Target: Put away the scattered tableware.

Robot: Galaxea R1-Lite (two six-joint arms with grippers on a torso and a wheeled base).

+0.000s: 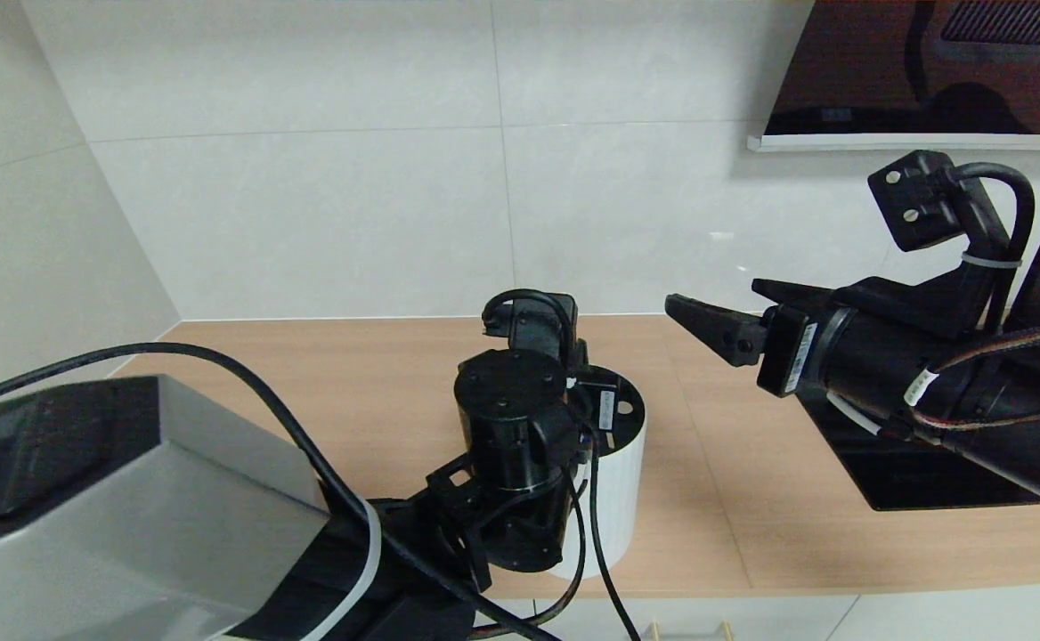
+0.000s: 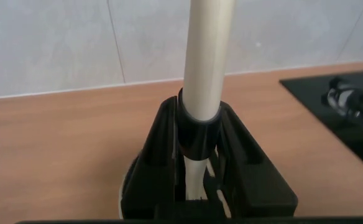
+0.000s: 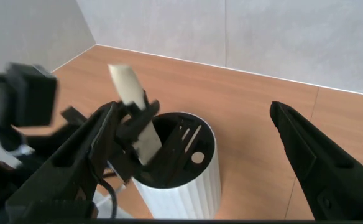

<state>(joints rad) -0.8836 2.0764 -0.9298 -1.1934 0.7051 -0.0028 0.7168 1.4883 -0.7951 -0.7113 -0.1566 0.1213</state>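
A cream utensil handle (image 2: 206,56) with a black band stands upright between my left gripper's (image 2: 197,143) black fingers, which are shut on it. Its lower end reaches down into a white ribbed cylindrical holder (image 1: 618,463) near the counter's front edge. In the right wrist view the handle (image 3: 128,87) sticks up at a tilt above the holder (image 3: 188,180), whose slotted black insert shows inside. My right gripper (image 1: 716,312) hangs open in the air to the right of the holder, above the counter, with nothing between its fingers (image 3: 312,155).
The wooden counter (image 1: 351,374) runs back to a tiled wall. A black cooktop (image 1: 912,472) is set into it on the right, below my right arm. A dark range hood (image 1: 930,71) hangs at the upper right. Bare counter lies left of the holder.
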